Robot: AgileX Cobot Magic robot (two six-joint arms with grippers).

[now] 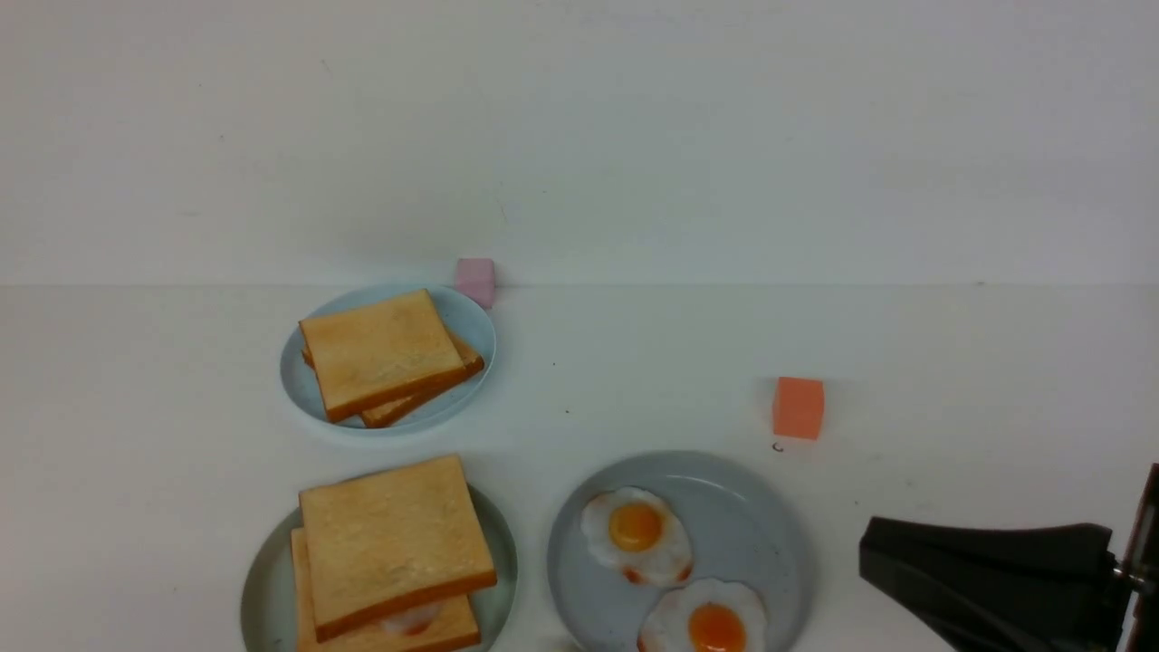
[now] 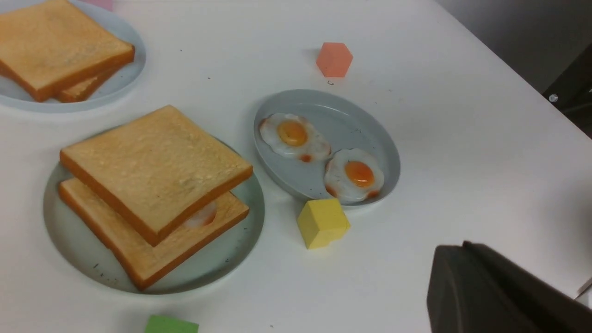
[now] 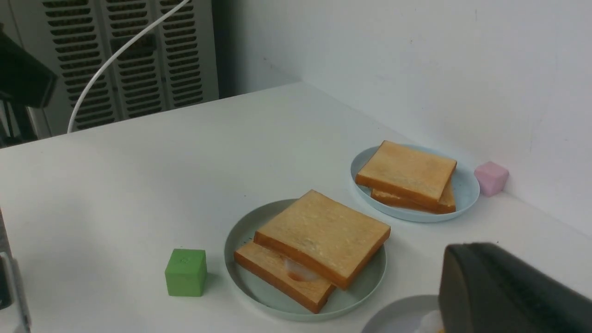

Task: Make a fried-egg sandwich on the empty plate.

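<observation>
The fried-egg sandwich (image 1: 391,552) sits on the mint-green plate (image 1: 263,589) at the near left of the desk (image 1: 951,362), its upper slice turned askew so a corner overhangs the lower one and a sliver of egg white shows at the near edge. The right pincer (image 1: 874,552) is clenched on nothing, high above the desk and well clear of every plate; the sandwich lies far to its left, beyond the grey plate (image 1: 751,516), which holds two fried eggs (image 1: 636,534) just left of the pincer tip. An orange cube (image 1: 798,407) stands ahead of it and slightly left. Bare desk stretches ahead and to the right of this pincer, up to the wall. The left pincer's (image 2: 462,286) dark body shows only in the two wrist views; it too is clenched and empty, apart from the sandwich. A yellow cube (image 2: 322,222) touches the grey plate's near rim. A green cube (image 3: 186,272) stands by the mint plate's near rim. The blue plate (image 1: 471,317) with spare toast (image 1: 380,353) lies farther back, a pink cube (image 1: 475,279) at the wall.
</observation>
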